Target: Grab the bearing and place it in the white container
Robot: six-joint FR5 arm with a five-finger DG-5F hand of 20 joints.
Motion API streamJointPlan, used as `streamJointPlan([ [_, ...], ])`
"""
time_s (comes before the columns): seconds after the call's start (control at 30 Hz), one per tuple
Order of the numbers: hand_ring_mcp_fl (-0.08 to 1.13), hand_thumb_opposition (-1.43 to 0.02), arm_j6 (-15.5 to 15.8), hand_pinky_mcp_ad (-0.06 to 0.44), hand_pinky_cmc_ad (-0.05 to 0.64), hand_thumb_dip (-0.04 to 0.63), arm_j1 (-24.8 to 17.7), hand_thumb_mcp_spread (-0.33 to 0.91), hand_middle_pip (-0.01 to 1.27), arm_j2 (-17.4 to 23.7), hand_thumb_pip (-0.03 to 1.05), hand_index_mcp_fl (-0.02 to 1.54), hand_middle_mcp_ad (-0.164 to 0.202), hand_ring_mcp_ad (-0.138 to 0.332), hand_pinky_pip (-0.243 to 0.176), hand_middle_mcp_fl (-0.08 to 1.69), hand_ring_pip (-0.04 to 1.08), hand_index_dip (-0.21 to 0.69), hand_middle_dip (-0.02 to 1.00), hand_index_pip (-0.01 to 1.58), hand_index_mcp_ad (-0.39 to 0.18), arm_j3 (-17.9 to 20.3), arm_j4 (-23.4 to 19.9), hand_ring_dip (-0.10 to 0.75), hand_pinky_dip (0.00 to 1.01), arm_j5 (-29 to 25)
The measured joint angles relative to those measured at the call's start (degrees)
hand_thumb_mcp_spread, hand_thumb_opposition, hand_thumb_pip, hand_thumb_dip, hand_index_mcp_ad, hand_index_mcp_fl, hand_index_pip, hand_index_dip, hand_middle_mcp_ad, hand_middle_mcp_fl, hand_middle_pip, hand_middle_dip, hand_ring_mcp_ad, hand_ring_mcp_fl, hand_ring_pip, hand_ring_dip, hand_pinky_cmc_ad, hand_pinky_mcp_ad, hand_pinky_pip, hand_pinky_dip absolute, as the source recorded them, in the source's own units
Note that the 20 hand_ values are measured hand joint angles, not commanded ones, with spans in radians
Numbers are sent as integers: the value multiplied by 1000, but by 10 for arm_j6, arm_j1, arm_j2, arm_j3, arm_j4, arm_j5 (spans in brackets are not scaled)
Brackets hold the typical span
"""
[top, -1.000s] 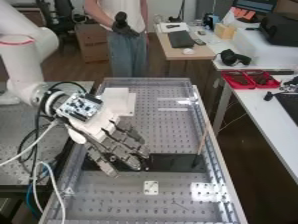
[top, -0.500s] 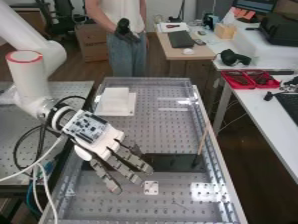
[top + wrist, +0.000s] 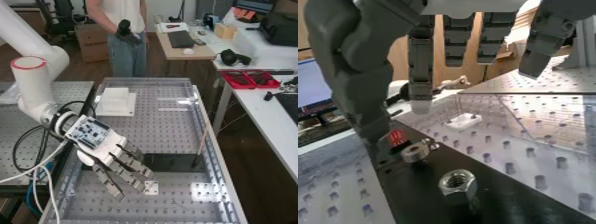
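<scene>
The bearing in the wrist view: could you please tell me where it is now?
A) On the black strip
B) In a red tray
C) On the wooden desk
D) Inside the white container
A: the bearing sits on the black strip, close to a red-and-black piece.

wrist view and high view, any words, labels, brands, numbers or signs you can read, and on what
No text can be read in either view.
Circuit board on the hand: any print is too small to read.
Monitor: illegible.
Bearing: no marking I can make out.
</scene>
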State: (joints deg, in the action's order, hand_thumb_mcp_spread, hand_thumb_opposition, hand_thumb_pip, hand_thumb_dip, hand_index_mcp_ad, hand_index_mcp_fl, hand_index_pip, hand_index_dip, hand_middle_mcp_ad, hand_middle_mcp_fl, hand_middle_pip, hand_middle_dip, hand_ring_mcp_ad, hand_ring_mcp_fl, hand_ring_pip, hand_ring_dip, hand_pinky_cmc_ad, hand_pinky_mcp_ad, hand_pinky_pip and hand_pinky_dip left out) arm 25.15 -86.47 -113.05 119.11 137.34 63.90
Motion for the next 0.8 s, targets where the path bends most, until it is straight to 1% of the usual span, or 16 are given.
streamJointPlan([
  [0.07, 0, -775, 0, 314, 363, 188, 0, 370, 126, -1, 613, 14, 9, 84, -91, 2, 87, 99, 267, 1405, -129, -1, -1, 119, 304, 0],
  [0.1, 0, -775, -1, 314, 363, 206, 0, 389, 126, -2, 613, 14, 9, 84, -91, 2, 87, 113, 267, 1412, -129, -1, -2, 119, 298, -1],
  [0.17, 0, -771, -1, 311, 363, 209, 0, 389, 126, -3, 613, 19, 9, 87, -91, 2, 87, 126, 267, 1443, -129, -2, -2, 119, 283, -1],
  [0.23, 0, -771, -2, 312, 367, 209, 0, 384, 126, -4, 613, 19, 9, 87, -91, 2, 87, 141, 267, 1464, -129, -2, -1, 119, 283, -2],
  [0.27, 0, -773, -2, 312, 363, 209, 1, 401, 126, -5, 613, 17, 9, 87, -91, 2, 89, 140, 267, 1456, -129, -2, -1, 119, 283, -2],
  [0.4, 0, -771, -3, 312, 367, 211, 2, 405, 126, -8, 613, 12, 12, 87, -91, 0, 89, 188, 267, 1482, -129, -4, 0, 119, 265, -2],
  [0.5, 0, -785, -3, 312, 367, 211, 3, 407, 126, -11, 613, 14, 12, 87, -91, 2, 89, 190, 267, 1494, -129, -6, 1, 119, 265, 0],
  [0.53, 0, -785, -3, 312, 367, 211, 3, 407, 129, -11, 613, 16, 12, 87, -91, 2, 89, 204, 267, 1492, -129, -6, 1, 119, 265, 0],
  [0.6, 0, -785, -3, 312, 363, 208, 3, 407, 126, -13, 613, 10, 12, 87, -91, 2, 89, 204, 267, 1506, -129, -6, -2, 119, 251, 0],
  [0.8, 0, -785, -5, 309, 367, 208, 4, 405, 126, -16, 613, 10, 12, 87, -91, 2, 89, 204, 267, 1506, -129, -6, -4, 119, 251, 1],
])
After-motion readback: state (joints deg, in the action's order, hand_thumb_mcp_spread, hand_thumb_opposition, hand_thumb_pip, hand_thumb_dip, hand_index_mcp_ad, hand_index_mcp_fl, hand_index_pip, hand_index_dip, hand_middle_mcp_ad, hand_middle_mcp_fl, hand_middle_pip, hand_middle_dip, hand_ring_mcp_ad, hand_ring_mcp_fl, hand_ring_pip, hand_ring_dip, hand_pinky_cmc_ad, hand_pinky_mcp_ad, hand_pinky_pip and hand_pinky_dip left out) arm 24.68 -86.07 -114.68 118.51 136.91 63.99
